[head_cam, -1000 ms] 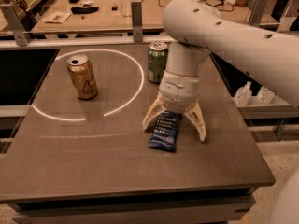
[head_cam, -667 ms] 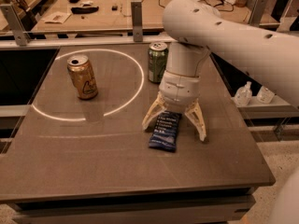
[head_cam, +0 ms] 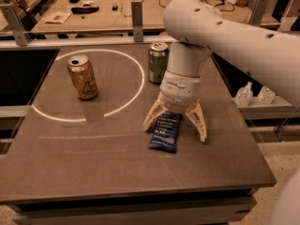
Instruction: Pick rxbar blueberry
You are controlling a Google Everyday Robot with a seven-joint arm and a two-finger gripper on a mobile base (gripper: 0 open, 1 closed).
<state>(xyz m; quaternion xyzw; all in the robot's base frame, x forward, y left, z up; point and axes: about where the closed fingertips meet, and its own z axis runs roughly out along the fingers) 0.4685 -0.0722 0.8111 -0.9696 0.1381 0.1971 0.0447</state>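
The rxbar blueberry [head_cam: 166, 131] is a flat dark blue bar with pale text, lying on the grey table [head_cam: 93, 158] right of the middle. My gripper [head_cam: 176, 127] points down at a slant over its far end. It is open, with one cream finger [head_cam: 152, 117] to the left of the bar and the other finger [head_cam: 198, 122] to its right, tips at table level. The bar's near end sticks out toward the front edge.
A gold can [head_cam: 83, 77] stands at the left inside a white painted circle [head_cam: 136, 90]. A green can [head_cam: 158, 62] stands just behind the gripper. A workbench [head_cam: 117, 13] with small items lies beyond the table. Two small bottles [head_cam: 244, 95] sit on a shelf at the right.
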